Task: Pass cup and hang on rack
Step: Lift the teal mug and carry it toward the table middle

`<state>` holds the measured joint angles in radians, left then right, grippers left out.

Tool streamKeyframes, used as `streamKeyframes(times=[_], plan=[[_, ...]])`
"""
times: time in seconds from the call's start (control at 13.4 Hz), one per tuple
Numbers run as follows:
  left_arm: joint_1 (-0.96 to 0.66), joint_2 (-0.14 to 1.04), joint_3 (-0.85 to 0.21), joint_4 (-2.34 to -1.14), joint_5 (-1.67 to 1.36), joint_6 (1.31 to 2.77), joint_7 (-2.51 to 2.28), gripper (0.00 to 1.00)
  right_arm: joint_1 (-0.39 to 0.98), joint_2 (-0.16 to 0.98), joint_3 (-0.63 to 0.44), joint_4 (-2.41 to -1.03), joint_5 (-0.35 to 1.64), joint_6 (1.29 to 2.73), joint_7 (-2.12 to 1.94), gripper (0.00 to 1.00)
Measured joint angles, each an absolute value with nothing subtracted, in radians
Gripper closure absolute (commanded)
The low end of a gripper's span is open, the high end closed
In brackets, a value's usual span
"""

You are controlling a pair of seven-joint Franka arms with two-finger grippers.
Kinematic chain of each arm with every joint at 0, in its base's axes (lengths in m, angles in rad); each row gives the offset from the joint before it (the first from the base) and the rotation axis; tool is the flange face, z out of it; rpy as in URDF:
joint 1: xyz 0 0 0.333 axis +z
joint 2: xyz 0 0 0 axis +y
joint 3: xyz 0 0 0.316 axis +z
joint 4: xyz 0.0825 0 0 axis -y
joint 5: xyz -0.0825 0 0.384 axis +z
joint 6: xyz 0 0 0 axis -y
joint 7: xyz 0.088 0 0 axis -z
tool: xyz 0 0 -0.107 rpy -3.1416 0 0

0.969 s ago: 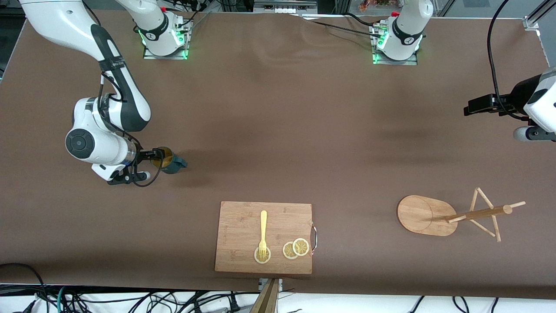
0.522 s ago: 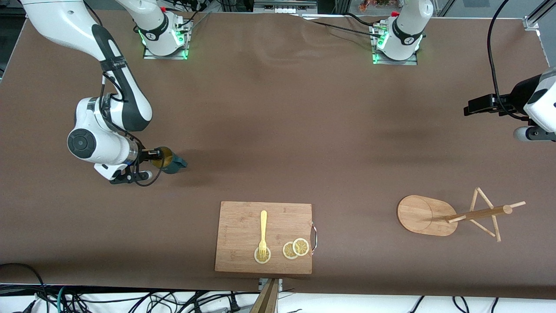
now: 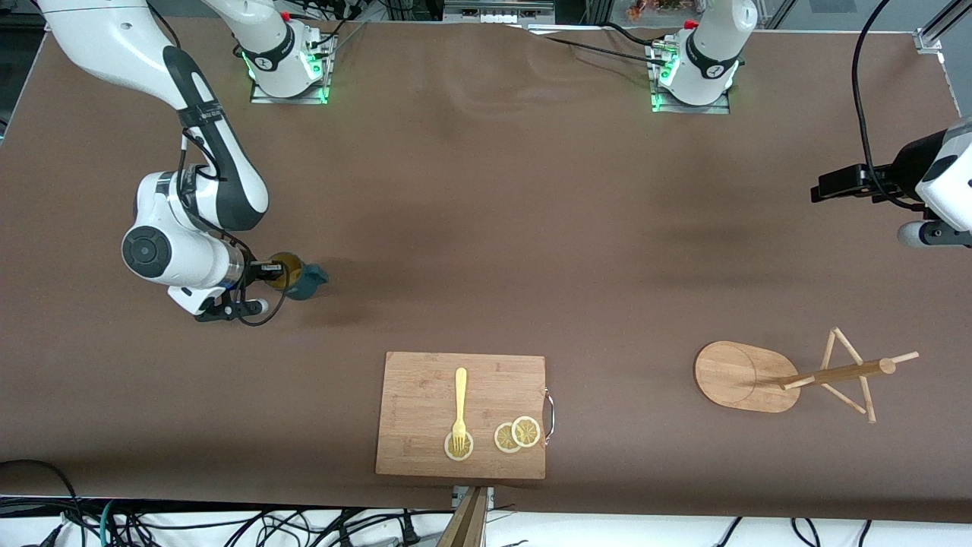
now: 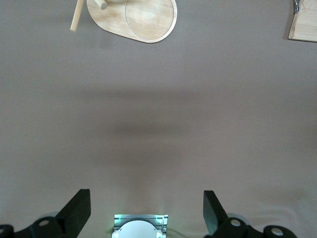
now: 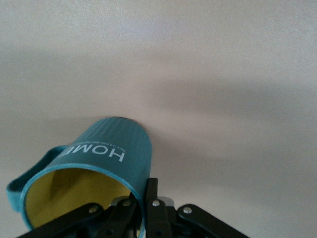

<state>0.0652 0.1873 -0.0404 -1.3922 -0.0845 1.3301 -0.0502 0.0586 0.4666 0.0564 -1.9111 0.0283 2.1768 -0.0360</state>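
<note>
Fingers (image 5: 148, 198) of the right gripper (image 3: 267, 267): clenched on the rim of the cup (image 3: 298, 277), one finger inside the yellow mouth, one against the ribbed teal wall. Cup tilted, mouth toward the gripper, small handle pointing away from it; white lettering "HOME" legible in the right wrist view. Whether the cup's base touches the table (image 3: 486, 228) cannot be told.

Left gripper (image 4: 147, 210): fingers released, spread wide, nothing between them. It waits in the air at the left arm's end of the table, close to the table's side edge, with bare cloth below it.

Rack (image 3: 790, 374): light wood, oval base flat on the table, pole and thin pegs leaning toward the left arm's end as the front view shows it. It stands toward the left arm's end, nearer the front camera than both arm bases, and well apart from the cup.

Open room: a wide stretch of bare brown cloth lies between the cup and the rack across the middle of the table.

Other items: cutting board (image 3: 425, 414), rectangular, with a metal handle at one short side, set close to the table edge nearest the front camera, between cup and rack. On it lie a yellow fork (image 3: 460, 403) and three lemon slices (image 3: 516, 434), the fork's tines resting on one slice.
</note>
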Motion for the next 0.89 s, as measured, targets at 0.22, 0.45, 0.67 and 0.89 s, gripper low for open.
streamKeyframes(times=[0.22,0.45,0.67,0.89], plan=[[0.066,0.187,-0.040,-1.392,-0.085,1.330,-0.050,0.00,0.059,0.466,0.064,-1.905,0.061,2.177,-0.036,1.00],[0.068,0.187,-0.037,-1.392,-0.084,1.330,-0.050,0.00,0.073,0.465,0.102,-1.874,0.068,2.176,-0.036,1.00],[0.068,0.187,-0.035,-1.392,-0.066,1.330,-0.050,0.00,0.135,0.463,0.116,-1.838,0.083,2.174,0.000,1.00],[0.063,0.188,-0.045,-1.391,-0.036,1.330,-0.050,0.00,0.248,0.471,0.121,-1.783,0.088,2.147,0.162,1.00]])
